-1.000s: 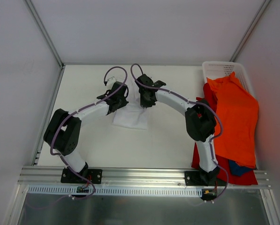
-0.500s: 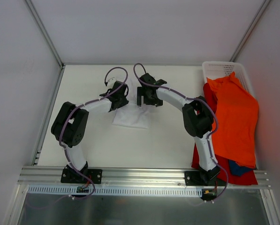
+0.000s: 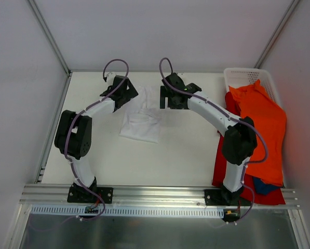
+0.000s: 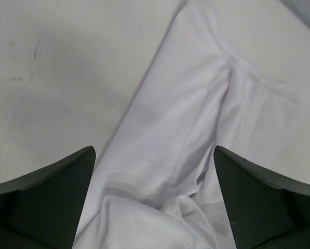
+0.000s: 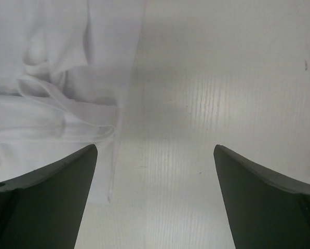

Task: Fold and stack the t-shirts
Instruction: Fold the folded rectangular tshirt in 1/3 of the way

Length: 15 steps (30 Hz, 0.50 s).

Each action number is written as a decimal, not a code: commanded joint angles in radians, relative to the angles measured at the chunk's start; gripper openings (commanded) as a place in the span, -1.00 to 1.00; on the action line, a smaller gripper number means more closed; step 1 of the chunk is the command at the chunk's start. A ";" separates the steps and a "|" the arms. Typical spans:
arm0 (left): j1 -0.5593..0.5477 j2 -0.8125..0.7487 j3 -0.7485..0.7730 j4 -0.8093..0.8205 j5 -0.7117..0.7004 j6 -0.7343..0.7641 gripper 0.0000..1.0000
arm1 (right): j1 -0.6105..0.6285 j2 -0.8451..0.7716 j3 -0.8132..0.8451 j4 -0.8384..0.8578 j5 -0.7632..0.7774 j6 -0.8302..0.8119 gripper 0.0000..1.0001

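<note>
Jaws of the left gripper and right gripper gape, holding nothing; the white t-shirt lies rumpled on the table between them. A finger catching its loose layers could drag the fold open

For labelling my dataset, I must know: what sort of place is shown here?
Probably a robotics laboratory test cell, not a home: plain white panel walls enclose a white table, and a ribbed aluminium mounting rail runs along its near edge.
</note>
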 commanded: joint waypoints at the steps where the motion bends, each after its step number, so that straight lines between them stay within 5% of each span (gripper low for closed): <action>1: -0.002 -0.100 0.098 0.012 -0.032 0.094 0.98 | 0.014 -0.124 0.088 -0.069 0.028 -0.033 0.99; 7: 0.001 -0.307 0.103 -0.074 -0.035 0.159 0.98 | 0.085 -0.110 0.151 -0.066 -0.138 -0.003 0.85; 8: 0.000 -0.342 0.044 -0.083 -0.037 0.165 0.98 | 0.091 -0.102 0.132 -0.043 -0.176 0.014 0.69; 9: 0.000 -0.382 0.010 -0.084 -0.038 0.165 0.98 | 0.106 -0.081 0.119 -0.019 -0.242 0.028 -0.24; 10: 0.000 -0.466 -0.030 -0.086 -0.038 0.166 0.98 | 0.114 -0.067 0.107 0.027 -0.270 0.042 -0.77; 11: 0.000 -0.505 -0.110 -0.089 -0.041 0.166 0.98 | 0.119 -0.047 0.101 0.041 -0.293 0.057 -0.99; 15: 0.000 -0.698 -0.291 -0.089 -0.018 0.157 0.98 | 0.157 0.065 0.116 0.068 -0.328 0.108 -1.00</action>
